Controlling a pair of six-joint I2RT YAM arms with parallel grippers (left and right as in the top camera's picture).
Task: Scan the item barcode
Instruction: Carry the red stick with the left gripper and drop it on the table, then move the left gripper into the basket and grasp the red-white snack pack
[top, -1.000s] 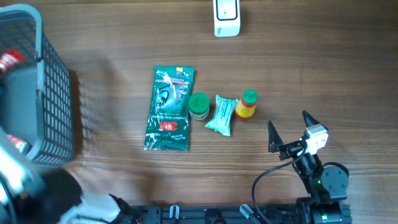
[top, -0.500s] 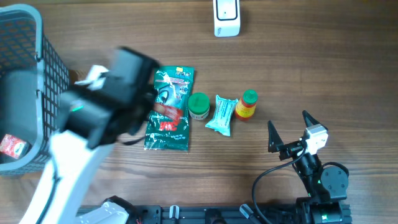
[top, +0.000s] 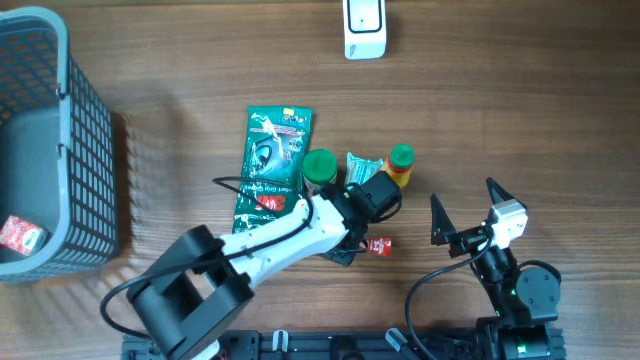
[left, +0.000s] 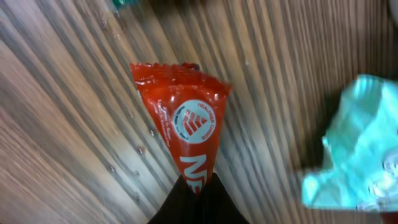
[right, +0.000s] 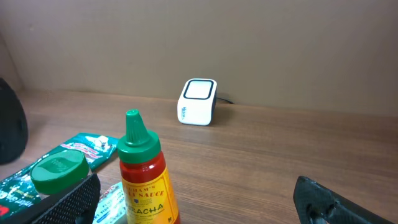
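Observation:
A small red snack packet with a white round logo is pinched at its narrow end by my left gripper, which is shut on it low over the wood, in front of the sriracha bottle. No barcode shows on the packet's visible face. The white scanner stands at the table's far edge. My right gripper stands open at the near right, holding nothing, pointed toward the bottle.
A green 3M pack, a green-lidded jar and a teal tissue packet lie beside my left arm. A grey basket at the left holds another red packet.
My left arm swung from the basket at the left across the table to the right, carrying the red packet down to the spot near the bottle. The right arm stayed still.

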